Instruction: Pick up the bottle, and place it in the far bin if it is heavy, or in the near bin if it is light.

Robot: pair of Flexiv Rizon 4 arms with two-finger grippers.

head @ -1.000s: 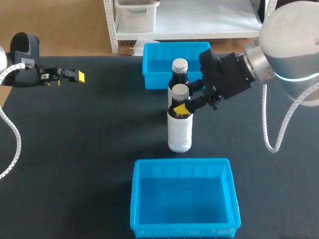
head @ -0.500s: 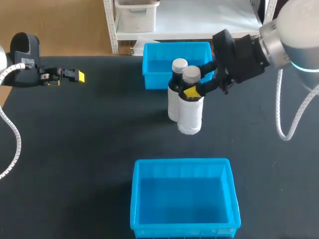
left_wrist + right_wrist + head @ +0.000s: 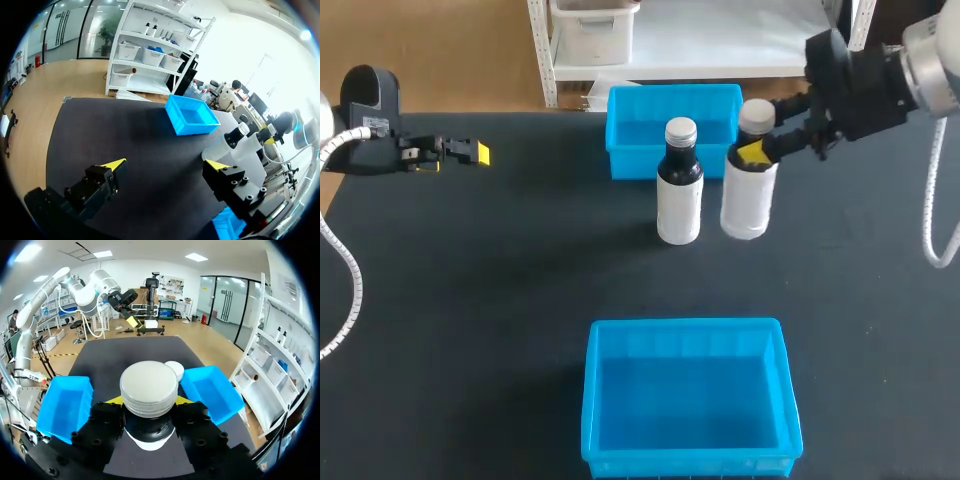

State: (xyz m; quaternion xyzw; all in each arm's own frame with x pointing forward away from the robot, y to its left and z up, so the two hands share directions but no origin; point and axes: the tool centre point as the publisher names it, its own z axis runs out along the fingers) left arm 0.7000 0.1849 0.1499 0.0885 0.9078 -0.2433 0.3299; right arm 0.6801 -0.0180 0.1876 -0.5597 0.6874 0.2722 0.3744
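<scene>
Now grips the bottle (image 3: 748,205) at its neck with the right claw (image 3: 756,152), upright just beside the other bottle (image 3: 679,195), near the far bin (image 3: 630,165). Holds the left claw (image 3: 470,153) wide. Probably rigid and slick; best held at that neck.

A black tabletop (image 3: 470,300) fills most of the head view. Along the upper edge runs a light wooden floor (image 3: 440,50). At upper centre stands a white metal shelf unit (image 3: 720,45) holding a pale storage box (image 3: 595,30). The right wrist view shows bright ceiling panels (image 3: 196,257) overhead.
</scene>
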